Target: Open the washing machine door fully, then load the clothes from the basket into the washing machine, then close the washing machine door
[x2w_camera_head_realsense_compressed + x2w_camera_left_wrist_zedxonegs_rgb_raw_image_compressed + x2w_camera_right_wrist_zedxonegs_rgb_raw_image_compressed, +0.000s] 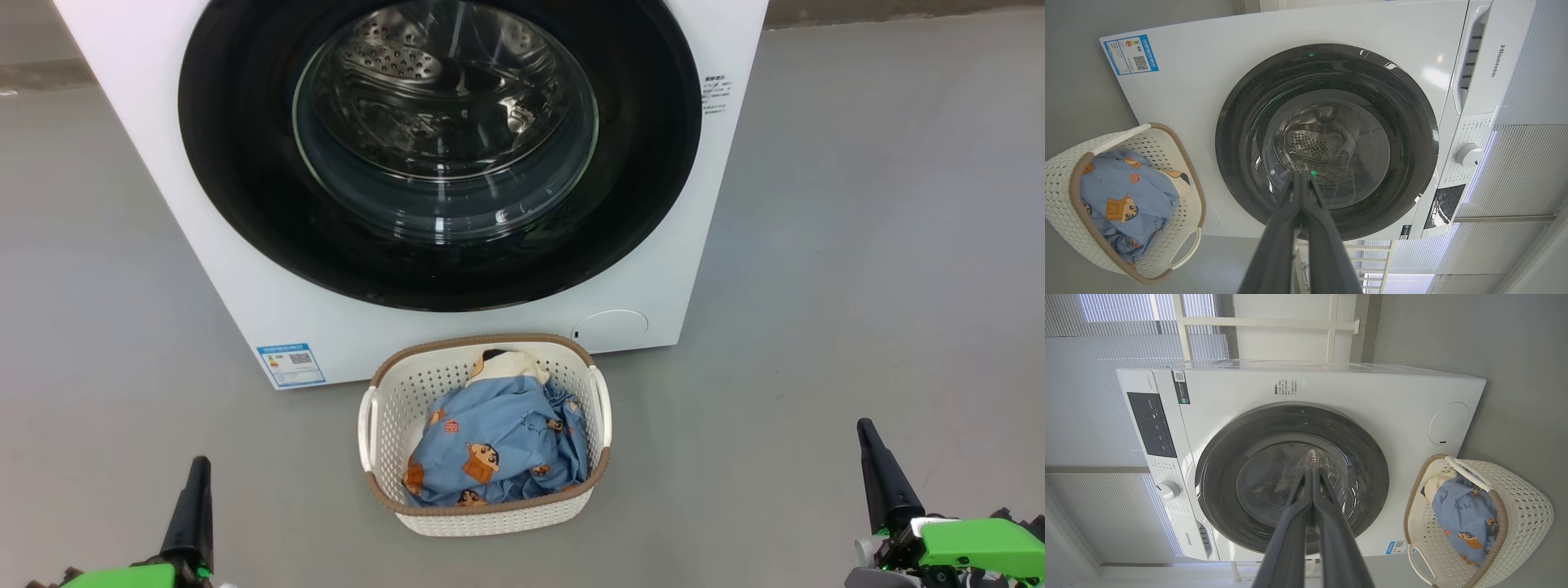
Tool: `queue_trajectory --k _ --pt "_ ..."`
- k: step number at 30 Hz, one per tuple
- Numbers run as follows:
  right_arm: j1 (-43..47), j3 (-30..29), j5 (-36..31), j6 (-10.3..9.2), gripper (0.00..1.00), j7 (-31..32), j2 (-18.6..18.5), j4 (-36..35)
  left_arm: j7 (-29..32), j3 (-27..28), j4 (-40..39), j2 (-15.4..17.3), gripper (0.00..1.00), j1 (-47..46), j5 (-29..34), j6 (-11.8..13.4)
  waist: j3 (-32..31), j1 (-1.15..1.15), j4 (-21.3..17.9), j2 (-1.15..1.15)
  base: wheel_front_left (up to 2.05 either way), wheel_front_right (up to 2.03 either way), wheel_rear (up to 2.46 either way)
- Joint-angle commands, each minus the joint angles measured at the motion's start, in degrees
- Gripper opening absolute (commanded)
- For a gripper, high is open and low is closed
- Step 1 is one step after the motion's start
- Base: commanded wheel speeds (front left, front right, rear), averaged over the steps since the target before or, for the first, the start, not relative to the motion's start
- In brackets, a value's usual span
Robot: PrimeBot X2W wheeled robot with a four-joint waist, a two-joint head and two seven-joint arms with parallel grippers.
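**Door closed, basket loaded, both grippers shut and empty**

Head view: the washing machine door [245, 163] sits closed on the washing machine [204, 269], and the steel drum [408, 65] shows through its glass. The basket [490, 519] stands on the floor [857, 245] at 6 o'clock from the door, just in front of the machine. The clothes [498, 449] are heaped inside it, blue pieces on top and a cream one at the 12 o'clock end. My left gripper [198, 469] is at 7 o'clock in the frame and my right gripper [865, 433] at 5 o'clock, both well apart from basket and machine.

I see two risks. The glossy ring shows me no handle or hinge side, so I could pull the wrong edge or let closed fingers skate off the gloss. The basket is also parked right under the door, so an arm reaching in low could knock or tip it.

Left wrist view: the two fingers lie pressed together to the tips, nothing between them, touching nothing and aimed at the door glass. The basket is at 8 o'clock.

Right wrist view: it's the same here, fingers fully closed, empty and clear of the door. The basket is at 4 o'clock.
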Motion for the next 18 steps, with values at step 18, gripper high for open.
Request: queue_trajectory --k 18 --pt "-2.27 1.58 0.27 -0.08 0.00 0.42 -0.29 -1.40 0.17 1.78 -0.95 0.94 0.00 -2.25 0.23 -0.61 0.00 0.00 0.00 0.00 0.00 0.00 0.00"
